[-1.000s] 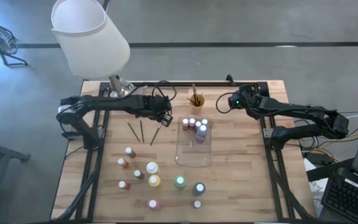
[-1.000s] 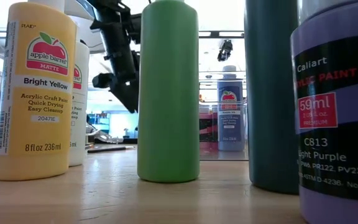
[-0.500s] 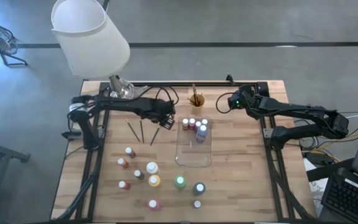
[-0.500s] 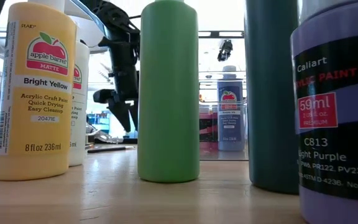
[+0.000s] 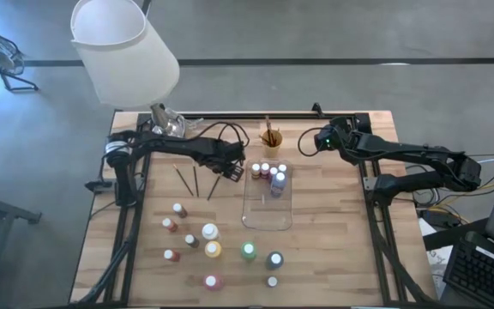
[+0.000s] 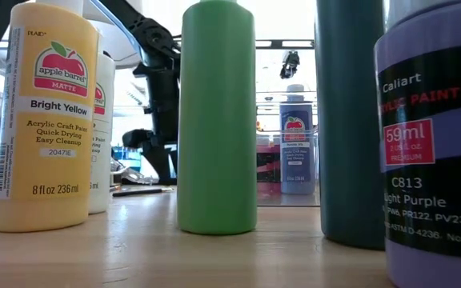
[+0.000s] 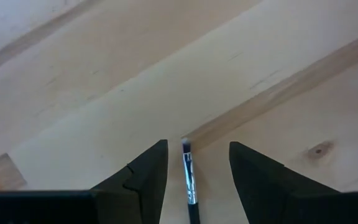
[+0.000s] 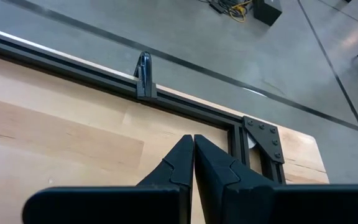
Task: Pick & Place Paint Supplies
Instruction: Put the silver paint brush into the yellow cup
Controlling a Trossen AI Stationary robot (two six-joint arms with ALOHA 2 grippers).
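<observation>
On a wooden table (image 5: 333, 249), we see our left gripper (image 7: 194, 171) at ten o'clock, fingers half open astride a brush (image 7: 189, 180) lying flat, apparently lined up to pinch it; right gripper (image 8: 193, 158) waits closed, empty.

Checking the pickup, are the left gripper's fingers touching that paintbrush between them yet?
Apart. The left wrist view shows the paintbrush lying between the fingers of the left gripper, bare wood visible on both sides.

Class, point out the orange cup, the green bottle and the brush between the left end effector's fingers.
orange cup (image 5: 271, 137), high view, its rim.
green bottle (image 6: 217, 120), low view, mid-body.
brush (image 7: 189, 180), left wrist view, its ferrule.
</observation>
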